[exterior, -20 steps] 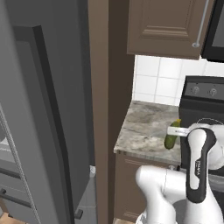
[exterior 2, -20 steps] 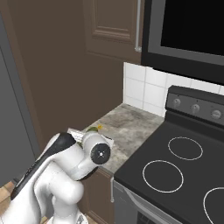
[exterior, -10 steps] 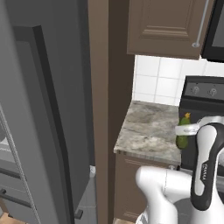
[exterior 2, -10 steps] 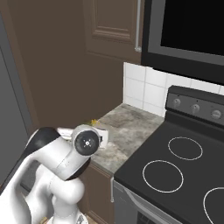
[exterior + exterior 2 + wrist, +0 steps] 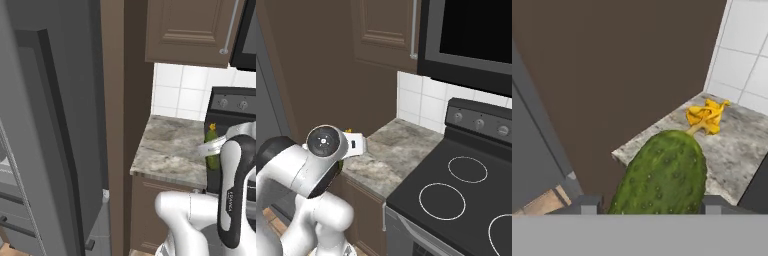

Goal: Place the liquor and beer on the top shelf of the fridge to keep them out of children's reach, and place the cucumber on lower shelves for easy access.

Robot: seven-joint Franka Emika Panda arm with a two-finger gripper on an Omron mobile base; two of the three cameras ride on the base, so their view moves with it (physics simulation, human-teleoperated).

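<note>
The bumpy green cucumber (image 5: pixel 662 175) with its yellow blossom tip sits clamped between my gripper's (image 5: pixel 647 204) dark fingertips, lifted over the speckled granite counter (image 5: pixel 170 150). I'd swing it slowly left past the brown cabinet panel (image 5: pixel 122 125) toward the dark grey fridge (image 5: pixel 45 140), aiming for a lower shelf

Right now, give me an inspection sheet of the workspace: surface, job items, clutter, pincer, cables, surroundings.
Surface: grey stone counter between a brown panel and the stove.
Job's things: cucumber with a yellow flower at its tip, in the pincer, lifted over the counter; fridge to the left with its dark door swung open.
Clutter: nothing seen.
Grippers: pincer shut on the cucumber, a finger on each side.
Cables: nothing seen.
Surroundings: black stove to the right of the counter, white wall tiles, brown upper cabinet, black microwave over the stove.
</note>
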